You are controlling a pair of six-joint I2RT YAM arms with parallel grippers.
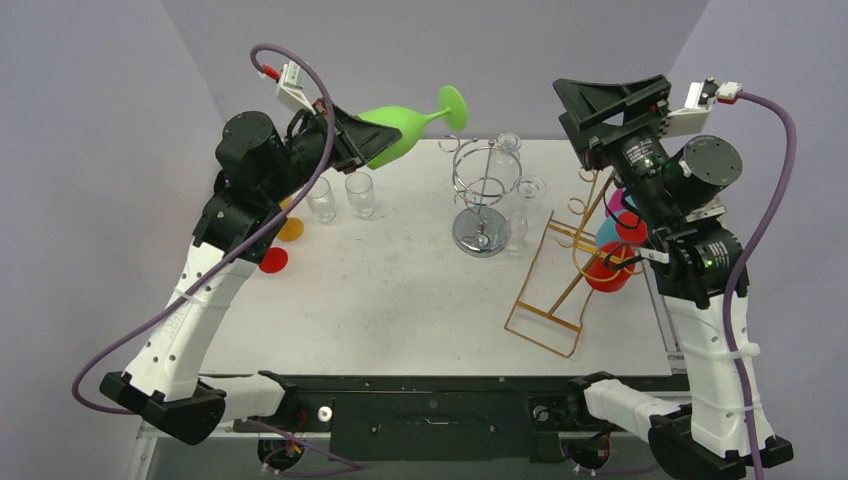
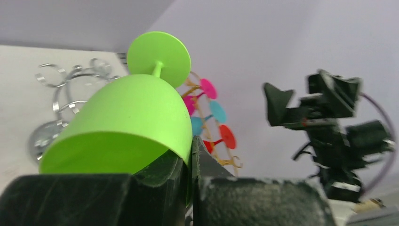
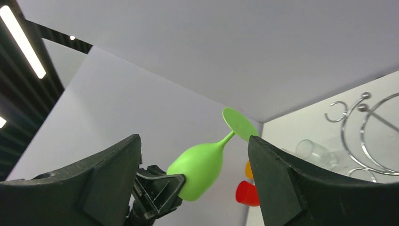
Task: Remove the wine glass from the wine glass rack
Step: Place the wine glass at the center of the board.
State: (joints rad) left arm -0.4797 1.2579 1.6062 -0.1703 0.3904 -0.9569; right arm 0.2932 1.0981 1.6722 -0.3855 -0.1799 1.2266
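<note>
Left fingers (image 2: 155, 188) clamp glass (image 2: 127, 113); right fingers (image 3: 291, 188) wide.

Pale lilac walls (image 1: 420, 60) on three sides, plain and unbroken. White table (image 1: 400, 300), faint marks on top; black rail (image 1: 440, 385) along near edge. Right wrist view: dark ceiling (image 3: 19, 99) above the wall top, long strip light (image 3: 21, 40) lit.

A robotics lab test cell: a white table (image 1: 400, 300) boxed in by plain lilac-grey walls (image 1: 90, 120), the left arm (image 1: 190, 310) and right arm (image 1: 710, 340) bolted at its near edge, purple cables (image 1: 795, 140) trailing, and a strip light (image 3: 21, 40) on a dark ceiling.
</note>
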